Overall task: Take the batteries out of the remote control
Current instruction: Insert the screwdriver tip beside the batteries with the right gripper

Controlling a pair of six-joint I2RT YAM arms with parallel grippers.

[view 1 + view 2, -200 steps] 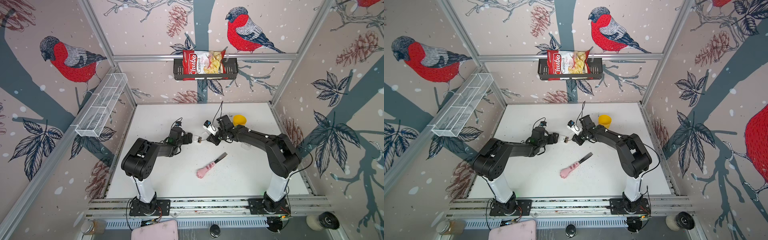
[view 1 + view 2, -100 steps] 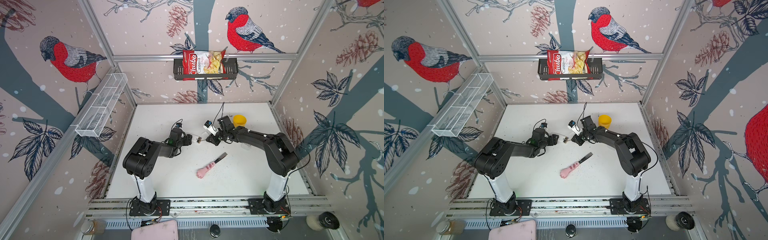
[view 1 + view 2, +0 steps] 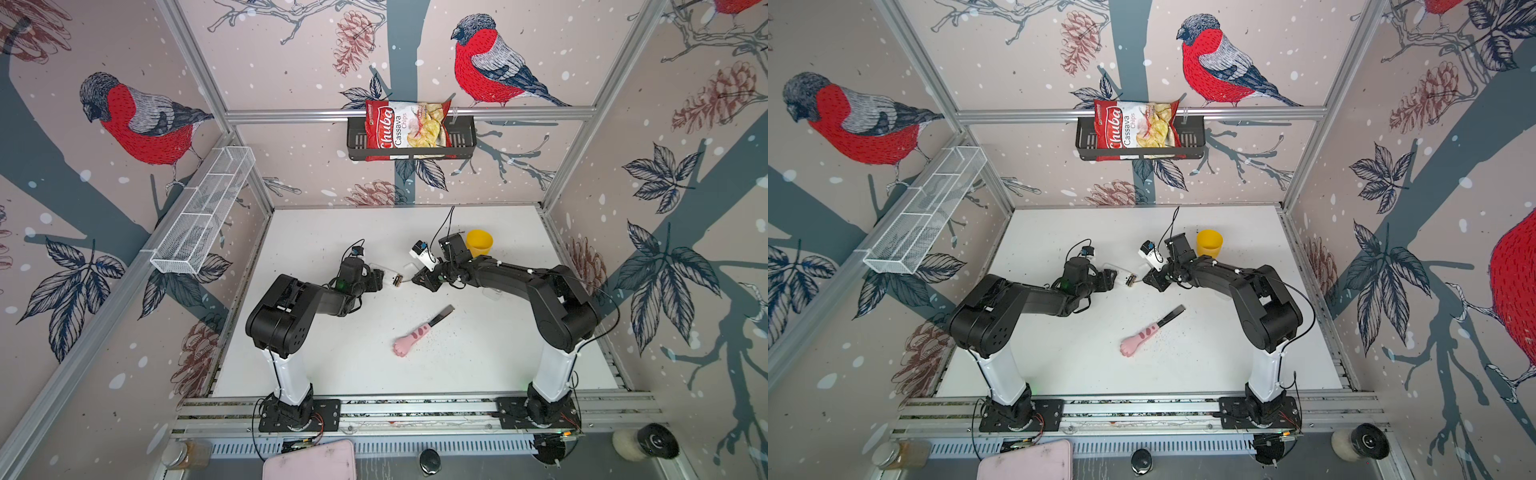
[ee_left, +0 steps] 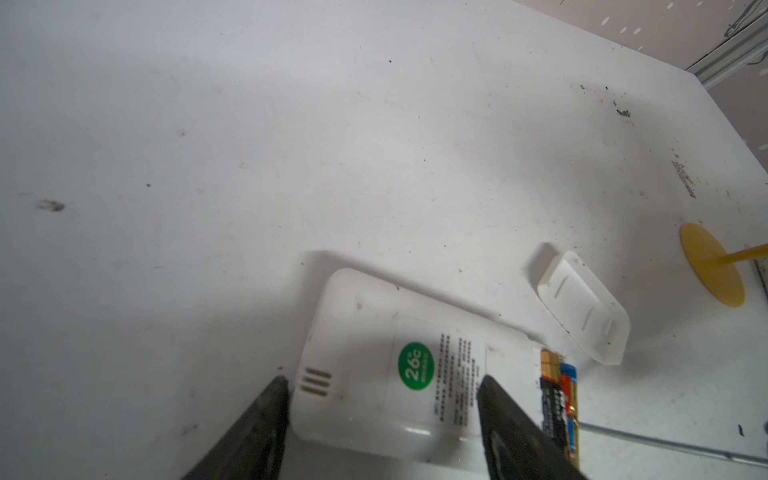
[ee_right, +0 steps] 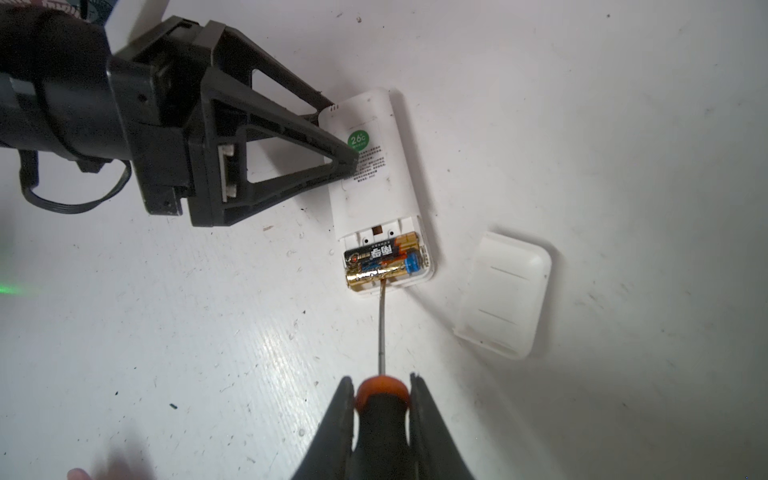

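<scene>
Now, remote control (image 5: 374,191): you have it face down on the table, midway between your arms, so the open battery bay faces up within reach. It is a hard, smooth white plastic slab with rounded corners, a printed label and a round green sticker.
Batteries (image 5: 384,262): both still sit side by side in the bay at the remote's lower end. They are slim glossy cylinders in black and gold wrap, one with a blue end. By that, nothing is unloaded yet.
Battery cover (image 5: 505,295): it is already off and lies just beside the bay end, not touching the remote. It is a thin white shell with two moulded ridges.
Right gripper (image 5: 382,390): your jaws are clamped on the orange-and-black handle of the screwdriver (image 5: 380,411). It is held low so the thin steel shaft reaches the bay, and its tip touches the outer cell, likely to lever it out.
Left gripper (image 4: 381,380): your jaws stand apart at the remote's top end, one finger just past the end and the other over the label. You cannot tell whether either presses the plastic.
Table (image 5: 623,104): it is smooth, white and lightly scuffed. The slick case could slide under the lever, which is probably why your left arm stands guard.
Yellow cup (image 3: 479,243): this plastic cup stands upright by your right wrist, apart from the remote.
</scene>
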